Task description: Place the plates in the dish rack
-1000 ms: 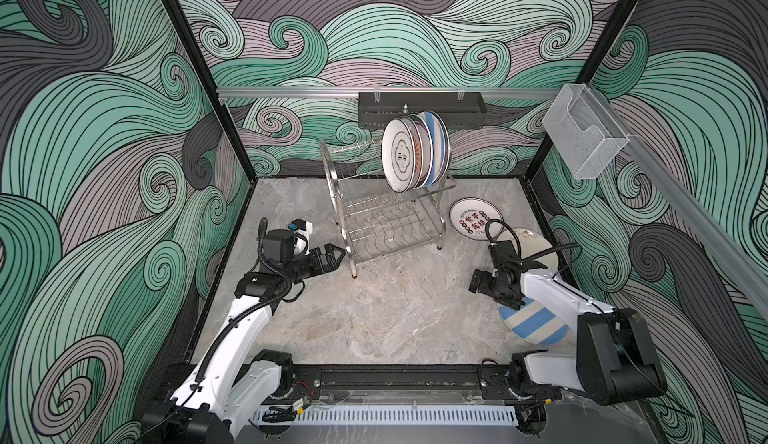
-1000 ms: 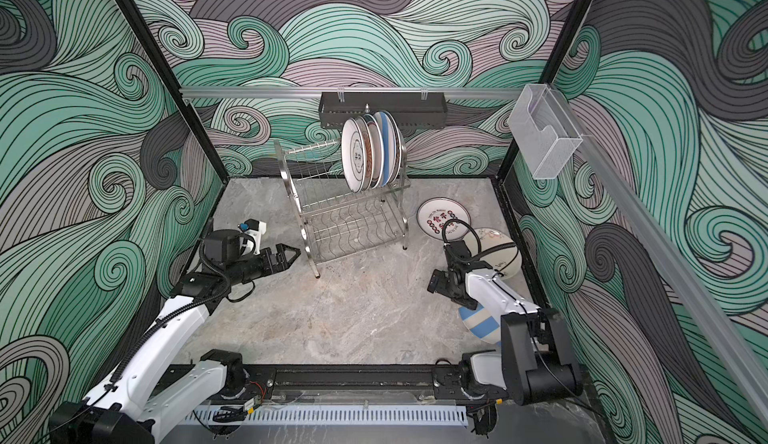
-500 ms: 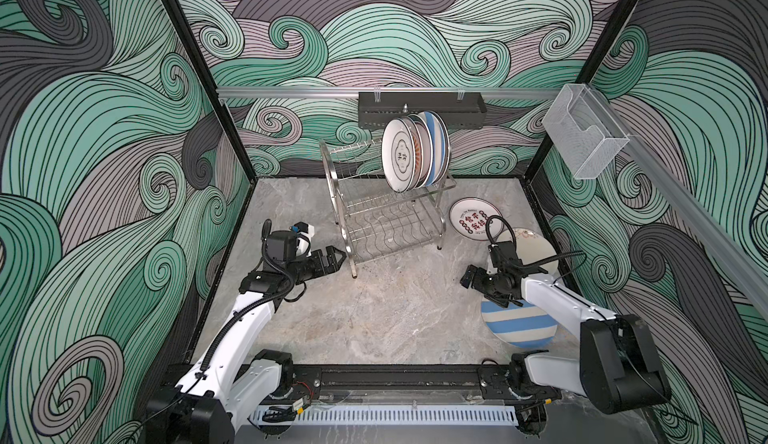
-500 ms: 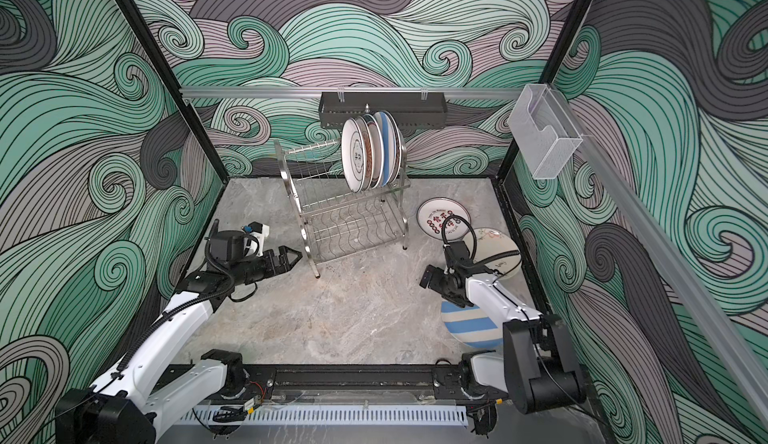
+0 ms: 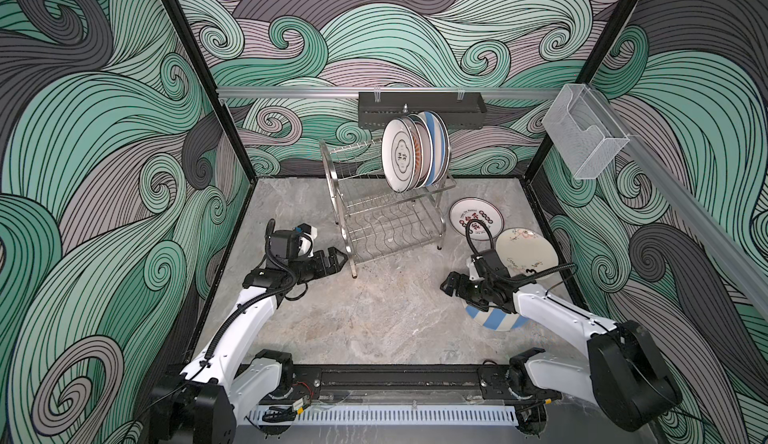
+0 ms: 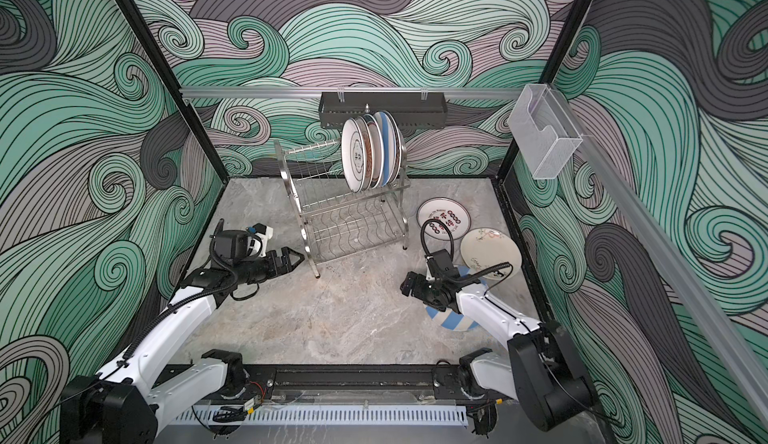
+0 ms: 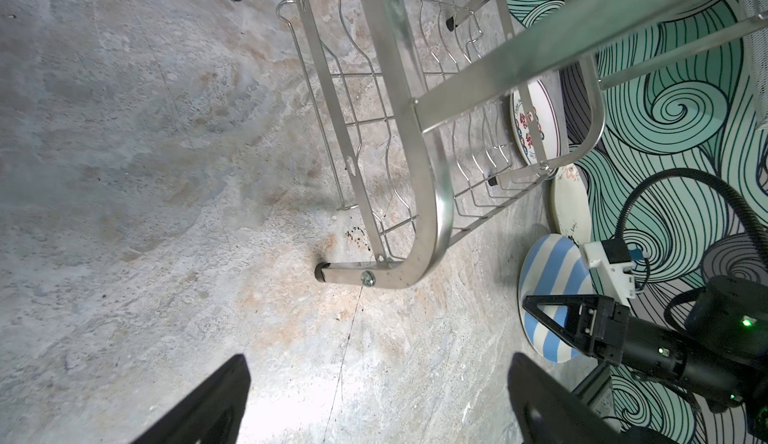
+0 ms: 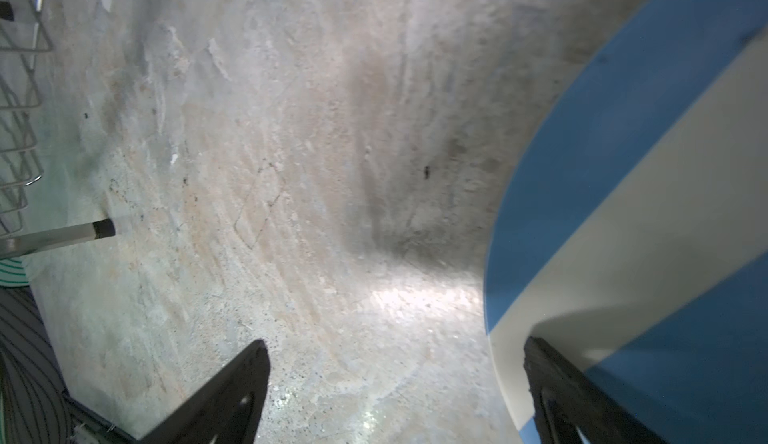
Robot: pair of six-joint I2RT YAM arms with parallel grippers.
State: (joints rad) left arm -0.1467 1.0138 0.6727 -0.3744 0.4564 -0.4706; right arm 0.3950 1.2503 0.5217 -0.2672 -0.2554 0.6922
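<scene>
Right wrist view shows a blue-and-white striped plate point(image 8: 623, 171) lying flat on the grey stone floor point(image 8: 291, 130). The right gripper point(image 8: 397, 341) is spread wide above its rim. One finger point(image 8: 565, 404) hangs over the plate's edge, the other over bare floor, and nothing is grasped. In both top views this plate sits at about 4 o'clock on the floor, partly hidden under the right arm.

A cream plate point(image 5: 525, 250) with small drawings lies flat at 3 o'clock. Just beside it, at 2 o'clock, a red-and-black character plate point(image 5: 476, 218) also lies flat.

Toward 12 o'clock stands the dish rack point(image 5: 390, 217), near the character plate. Several plates point(image 5: 415, 150) stand on edge in its upper tier, at the end toward 3 o'clock.

The left gripper point(image 5: 341, 258) hovers at 9 o'clock, near the rack's near-left leg. The left wrist view shows its jaws released with only floor between them.

A black tray point(image 5: 419, 109) hangs on the back wall at 12 o'clock, behind the racked plates. A clear box point(image 5: 586, 138) is fixed to the wall rail at 2 o'clock.
</scene>
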